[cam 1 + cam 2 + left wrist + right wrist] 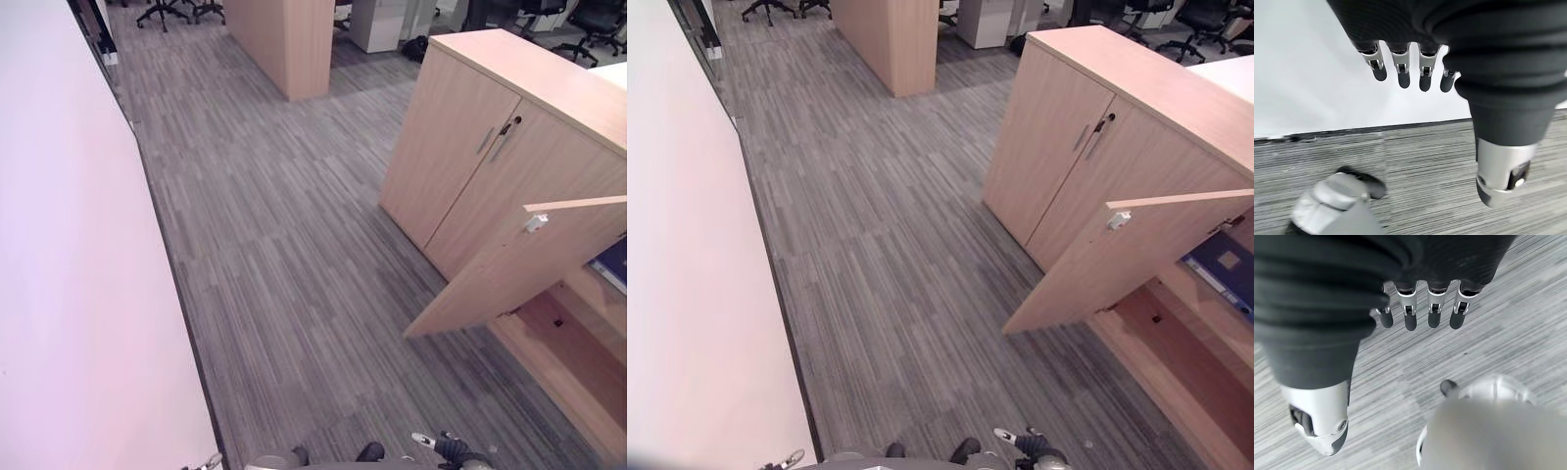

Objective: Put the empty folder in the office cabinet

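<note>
The light wooden office cabinet [509, 147] stands at the right. Its nearer door [519, 264] is swung open towards me, while the far doors are closed. Inside, on a shelf at the right edge, lies a dark blue folder [1225, 269]; the shelf below it is bare wood. My left hand [1415, 29] hangs above the carpet beside the white wall, fingers straight and holding nothing. My right hand [1420, 264] hangs over the carpet as well, fingers relaxed and empty.
A white wall [59, 245] runs along the whole left side. A wooden partition [289, 44] stands at the back, with office chairs [171, 10] beyond. Grey striped carpet [284, 264] lies between the wall and the cabinet.
</note>
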{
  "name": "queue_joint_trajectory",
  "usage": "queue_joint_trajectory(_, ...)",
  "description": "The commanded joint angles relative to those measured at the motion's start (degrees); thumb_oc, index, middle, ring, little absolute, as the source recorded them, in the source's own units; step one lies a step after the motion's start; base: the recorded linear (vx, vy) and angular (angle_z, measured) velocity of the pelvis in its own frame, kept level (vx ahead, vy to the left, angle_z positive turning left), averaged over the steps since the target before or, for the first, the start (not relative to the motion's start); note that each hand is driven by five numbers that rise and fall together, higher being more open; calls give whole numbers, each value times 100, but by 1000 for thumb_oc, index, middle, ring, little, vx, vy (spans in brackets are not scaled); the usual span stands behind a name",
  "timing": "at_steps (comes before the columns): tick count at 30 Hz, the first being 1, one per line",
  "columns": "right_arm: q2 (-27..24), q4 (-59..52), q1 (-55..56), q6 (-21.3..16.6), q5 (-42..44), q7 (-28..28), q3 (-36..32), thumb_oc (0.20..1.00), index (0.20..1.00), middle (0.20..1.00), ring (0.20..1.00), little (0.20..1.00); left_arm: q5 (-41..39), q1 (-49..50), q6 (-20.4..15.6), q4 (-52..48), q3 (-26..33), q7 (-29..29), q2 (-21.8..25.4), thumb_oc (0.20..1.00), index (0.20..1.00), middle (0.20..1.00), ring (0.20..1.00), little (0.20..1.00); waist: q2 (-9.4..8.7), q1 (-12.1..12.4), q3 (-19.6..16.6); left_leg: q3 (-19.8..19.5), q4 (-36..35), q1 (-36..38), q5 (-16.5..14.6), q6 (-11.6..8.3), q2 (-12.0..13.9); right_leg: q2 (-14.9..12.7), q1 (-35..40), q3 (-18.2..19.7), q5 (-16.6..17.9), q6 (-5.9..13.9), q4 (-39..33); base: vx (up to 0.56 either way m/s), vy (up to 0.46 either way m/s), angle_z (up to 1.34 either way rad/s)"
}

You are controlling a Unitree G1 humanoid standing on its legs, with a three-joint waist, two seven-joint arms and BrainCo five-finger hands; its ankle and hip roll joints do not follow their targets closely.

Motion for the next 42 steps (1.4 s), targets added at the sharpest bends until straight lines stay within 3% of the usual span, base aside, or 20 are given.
queue_joint_trajectory(1,-65,99,-190,-72,212,-86,-109,1000,1000,1000,1000,1000,21,40,-67,22,-202,89,6,1000,1000,1000,1000,1000,-130,217,121,888,-372,157,145,-97,429,20,79,209,342,271,-278,69,-147,-5)
queue_joint_trajectory(13,-79,38,-150,-145,381,-96,-99,1000,1000,1000,1000,1000,51,51,-64,102,-248,81,-18,1000,1000,1000,1000,1000,-127,9,105,998,-428,213,205,-355,746,379,152,425,181,152,-527,47,-111,-5)
queue_joint_trajectory(17,-108,-61,-253,-185,435,-108,-59,1000,1000,1000,1000,1000,62,14,-86,67,-341,59,-9,1000,1000,1000,1000,1000,-113,-58,234,1114,715,-121,-115,-401,1000,431,107,674,7,-10,-298,16,-118,-17)
queue_joint_trajectory(19,-120,-88,-283,-182,434,-124,-19,1000,1000,1000,1000,1000,44,14,-87,-25,-388,40,-18,1000,1000,1000,1000,1000,-131,-25,337,1114,1533,-403,2,-363,1151,496,182,809,-75,-111,-263,16,-117,-41)
queue_joint_trajectory(20,-139,-103,-316,-189,436,-152,-5,1000,1000,1000,1000,1000,18,1,-95,-89,-422,57,-24,1000,1000,1000,1000,1000,-120,18,389,1002,1990,-591,212,-327,1224,548,218,894,-131,-177,-242,9,-93,-56)
queue_joint_trajectory(21,-161,-107,-332,-174,435,-151,-6,1000,1000,1000,1000,1000,-4,-23,-103,-145,-467,63,-36,1000,1000,1000,1000,1000,-101,63,417,796,2410,-871,315,-261,1201,588,233,963,-159,-226,-245,18,-82,-56)
queue_joint_trajectory(23,-213,-93,-343,-151,419,-152,6,1000,1000,1000,1000,1000,-31,-74,-116,-216,-565,51,-48,1000,1000,1000,1000,1000,-86,151,448,366,2731,-1337,246,-109,851,603,281,1211,-212,-239,-252,54,-5,-74)
queue_joint_trajectory(25,-245,-58,-326,-121,366,-125,43,1000,1000,1000,1000,1000,-6,-135,-119,-252,-685,25,-60,1000,1000,1000,1000,1000,-89,207,426,84,2498,-1615,125,-82,573,553,319,1431,-276,-193,-217,82,91,-68)
queue_joint_trajectory(28,-297,-12,-357,-107,289,-104,97,1000,1000,1000,1000,1000,81,-238,-122,-304,-864,-30,-36,1000,1000,1000,1000,1000,-72,249,389,-320,1645,-1859,493,-149,181,525,348,1688,-275,-209,-206,125,115,-47)
queue_joint_trajectory(29,-299,5,-393,-115,260,-115,135,1000,1000,1000,1000,1000,129,-284,-134,-290,-924,-47,-33,1000,1000,1000,1000,1000,-24,284,378,-578,1313,-1987,823,-228,35,625,431,1856,-321,-217,-239,177,81,-78)
queue_joint_trajectory(30,-304,16,-394,-119,248,-114,151,1000,1000,1000,1000,1000,145,-305,-134,-292,-952,-65,-31,1000,1000,1000,1000,1000,8,301,358,-731,1066,-2041,1047,-264,-43,678,480,1940,-336,-229,-253,128,50,-87)
queue_joint_trajectory(31,-304,16,-395,-119,248,-114,151,1000,1000,1000,1000,1000,145,-305,-134,-292,-952,-65,-31,1000,1000,1000,1000,1000,8,303,361,-730,1063,-2036,1049,-264,-43,677,483,1941,-336,-229,-253,125,51,-104)
queue_joint_trajectory(33,-293,30,-459,-110,210,-130,193,1000,1000,1000,1000,1000,151,-393,-153,-282,-1052,-107,-29,1000,1000,1000,1000,1000,132,358,371,-852,530,-2240,1547,-345,-59,847,667,2280,-442,-232,-248,229,129,-63)
queue_joint_trajectory(34,-293,34,-464,-102,199,-135,190,1000,1000,1000,1000,1000,152,-408,-156,-274,-1066,-118,-31,1000,1000,1000,1000,1000,154,386,377,-809,448,-2273,1631,-358,-50,859,738,2387,-471,-229,-265,249,177,-42)
queue_joint_trajectory(37,-258,67,-457,-97,102,-80,194,1000,1000,1000,1000,1000,189,-369,-154,-188,-1049,-165,-74,1000,1000,1000,1000,1000,182,396,214,-928,195,-1985,1569,-277,3,830,865,2637,-545,-127,-285,201,174,-83)
queue_joint_trajectory(42,-169,174,-349,-33,-12,-21,122,1000,1000,1000,1000,1000,349,-362,-138,2,-1080,-236,-71,1000,1000,1000,1000,1000,56,301,-66,-668,227,-1659,1289,-113,-31,415,997,2725,-544,114,-333,243,217,-47)
